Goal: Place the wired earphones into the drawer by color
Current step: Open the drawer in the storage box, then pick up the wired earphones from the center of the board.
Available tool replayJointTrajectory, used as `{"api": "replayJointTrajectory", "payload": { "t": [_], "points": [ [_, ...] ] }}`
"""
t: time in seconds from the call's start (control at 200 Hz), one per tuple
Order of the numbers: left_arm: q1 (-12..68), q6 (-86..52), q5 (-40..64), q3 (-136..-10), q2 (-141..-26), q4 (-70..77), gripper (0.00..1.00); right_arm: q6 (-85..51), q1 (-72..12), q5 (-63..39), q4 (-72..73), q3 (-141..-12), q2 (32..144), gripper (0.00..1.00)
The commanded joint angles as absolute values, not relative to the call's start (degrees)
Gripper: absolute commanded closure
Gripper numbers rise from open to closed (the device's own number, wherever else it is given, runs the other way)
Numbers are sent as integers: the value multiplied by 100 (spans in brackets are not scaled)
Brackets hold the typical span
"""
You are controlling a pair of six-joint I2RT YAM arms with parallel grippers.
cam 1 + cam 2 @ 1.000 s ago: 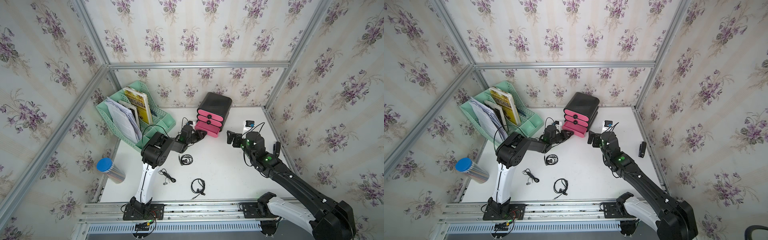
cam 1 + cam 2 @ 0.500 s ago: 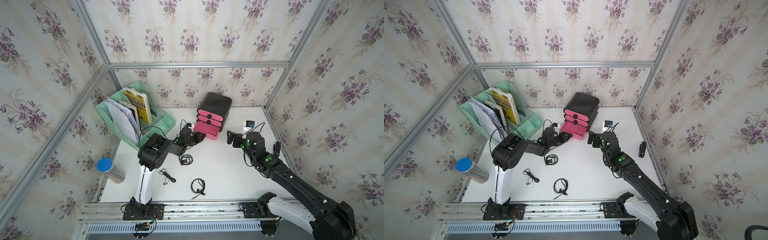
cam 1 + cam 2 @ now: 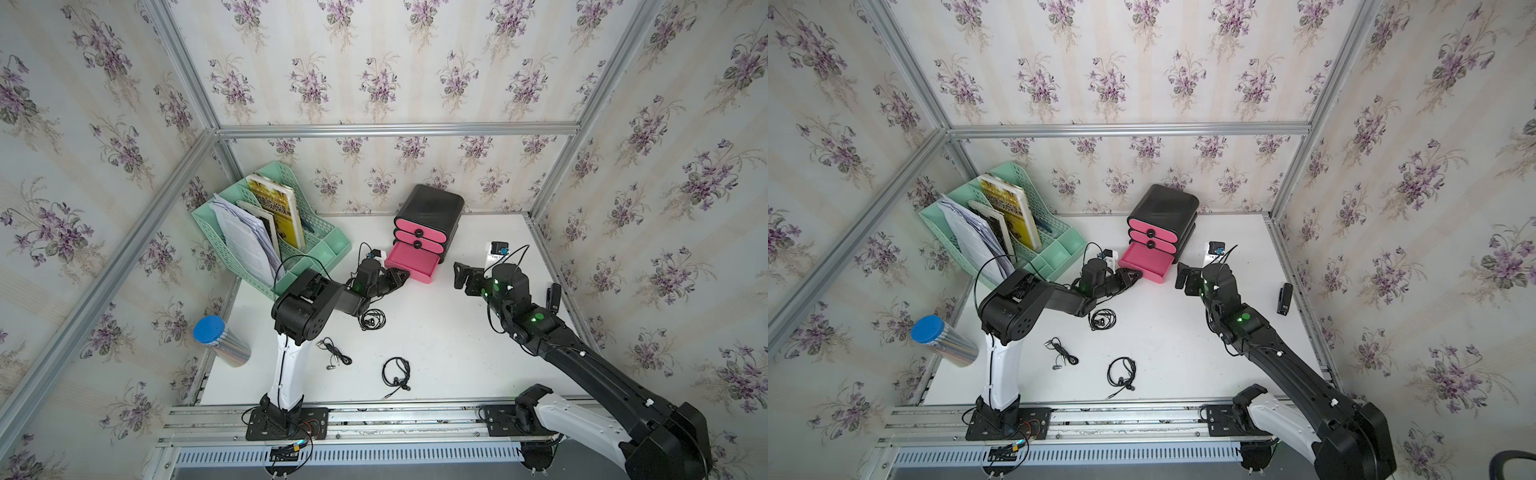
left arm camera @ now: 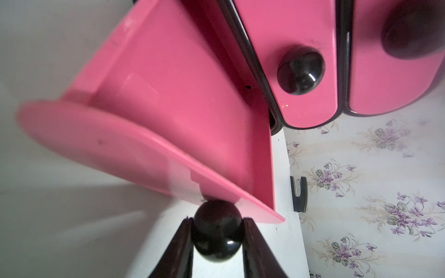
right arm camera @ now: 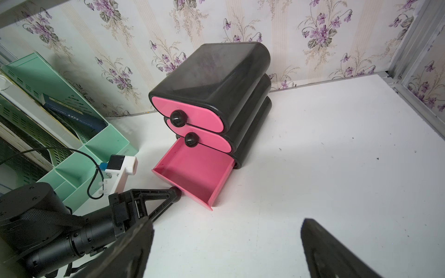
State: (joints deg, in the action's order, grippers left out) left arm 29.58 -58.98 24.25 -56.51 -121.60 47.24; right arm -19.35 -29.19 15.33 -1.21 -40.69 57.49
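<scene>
Left gripper (image 4: 218,220) is clamped on the knob (image 4: 216,238) of the pulled-out bottom drawer (image 5: 199,173); right gripper (image 5: 226,222) hangs wide apart over open table (image 5: 313,168) beside it.

You have three earphones (image 3: 372,320) (image 3: 334,354) (image 3: 397,371). There's one cabinet (image 3: 432,203) with three drawers (image 5: 204,115) (image 5: 212,142) (image 5: 197,173) and three knobs (image 5: 178,118) (image 5: 191,139) (image 4: 216,231). You also get one rack (image 3: 330,247), one can (image 3: 220,345), one stapler (image 3: 553,297).

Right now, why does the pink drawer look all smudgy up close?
Left wrist view: the bottom drawer sits too close, so its front smears out of focus, while the middle knob is sharp with a tiny glint. Right wrist view: the same drawer is crisp; only the fingers of the right gripper look fuzzy.
</scene>
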Motion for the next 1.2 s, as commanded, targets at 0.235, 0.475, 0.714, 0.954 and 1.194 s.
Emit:
{"api": "replayJointTrajectory", "payload": {
  "t": [0.235, 0.475, 0.714, 0.954, 1.194],
  "points": [
    [2957, -5828, 2376, -5486, -11808, 4758, 36, -1860, -2914, 1467, -165, -4070, 5739, 0],
    [2960, -5368, 2084, -5119, -10813, 3473, 24, -1354, -2918, 141, -478, -4017, 5652, 5],
    [2961, -4627, 1085, -4953, -9374, 1277, 5, -1544, -2977, -1532, -911, -3957, 5948, 6],
    [2959, -4004, 402, -4880, -8299, -147, 1, -1824, -3955, -1896, -1165, -3886, 6510, 14],
    [2962, -3804, -87, -4453, -7278, -718, 1, -2580, -4764, -1761, -1454, -3879, 7064, 22]
  ]
}}
